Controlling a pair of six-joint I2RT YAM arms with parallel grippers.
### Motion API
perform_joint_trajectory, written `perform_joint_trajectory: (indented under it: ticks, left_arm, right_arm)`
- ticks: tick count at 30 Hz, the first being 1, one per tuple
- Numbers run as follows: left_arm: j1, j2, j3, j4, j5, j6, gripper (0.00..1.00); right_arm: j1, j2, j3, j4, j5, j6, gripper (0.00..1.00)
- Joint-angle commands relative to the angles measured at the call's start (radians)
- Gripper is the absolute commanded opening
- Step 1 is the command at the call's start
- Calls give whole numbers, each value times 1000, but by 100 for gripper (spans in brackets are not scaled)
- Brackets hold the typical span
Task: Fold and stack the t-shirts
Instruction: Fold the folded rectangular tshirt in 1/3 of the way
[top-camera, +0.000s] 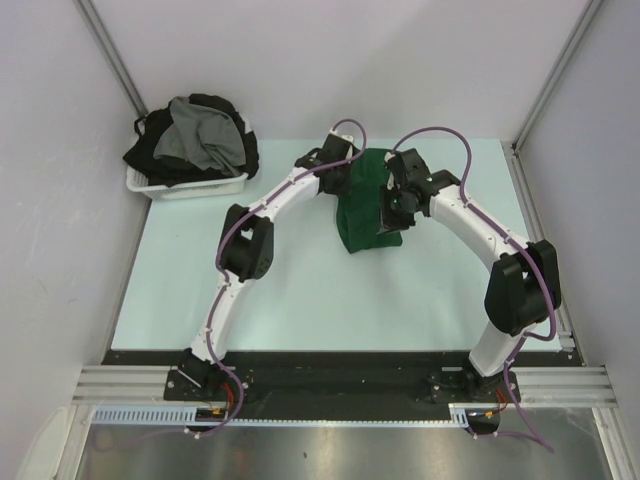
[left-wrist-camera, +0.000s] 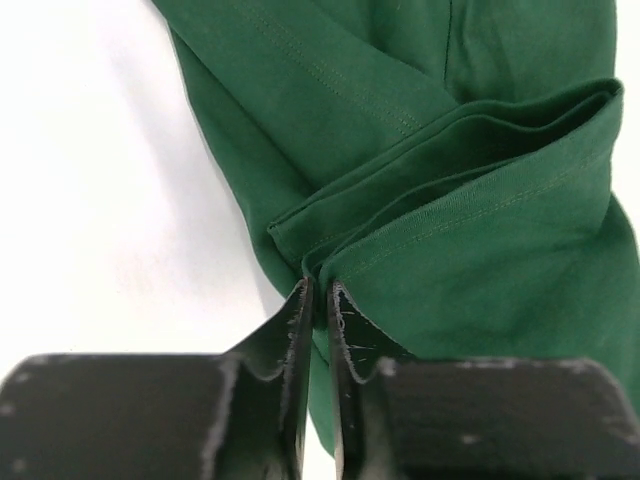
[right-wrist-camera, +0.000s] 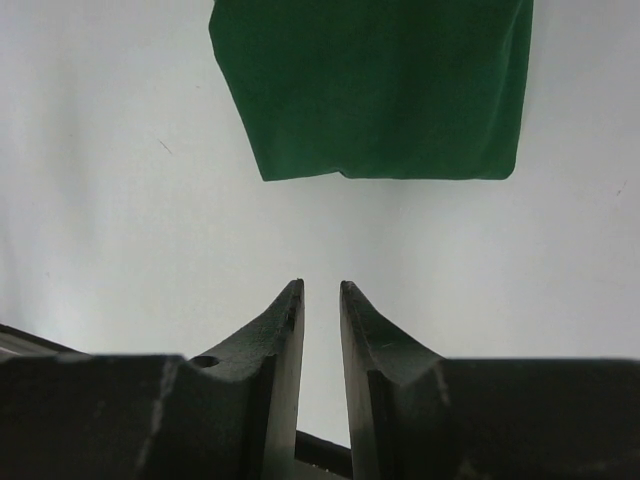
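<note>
The green t-shirt (top-camera: 362, 228) lies half-folded on the counter (top-camera: 300, 300), right of the basket (top-camera: 200, 188) and nearer the arms. The left end effector (left-wrist-camera: 318, 292) has its fingers almost together at the shirt's layered edge; whether cloth is caught I cannot tell. The right end effector (right-wrist-camera: 320, 290), farther right of the basket, hovers slightly parted and empty. Best to catch every layer, then carry the fold over low so the edges line up
</note>
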Motion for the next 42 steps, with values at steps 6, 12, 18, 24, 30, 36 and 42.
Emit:
perform_joint_trajectory:
  ticks: [6, 12, 18, 24, 30, 36, 42]
  left_arm:
    - [1, 3, 71, 30, -45, 13, 8]
    - [4, 3, 80, 44, -65, 27, 6]
    - [22, 56, 129, 41, -71, 10, 4]
    - [31, 76, 156, 71, -58, 8, 3]
    - [51, 105, 174, 81, -45, 8, 4]
    - [59, 110, 143, 84, -25, 7, 25]
    - [50, 1, 10, 156, -38, 50, 44]
  right_arm:
    - [9, -19, 5, 0, 4, -3, 25]
    - [17, -10, 8, 6, 1, 4, 25]
    - [26, -13, 5, -3, 13, 2, 25]
    - [34, -1, 5, -6, 13, 5, 25]
    - [49, 22, 14, 2, 13, 8, 25]
    - [64, 40, 17, 3, 15, 19, 25]
    - [66, 51, 34, 34, 35, 17, 25]
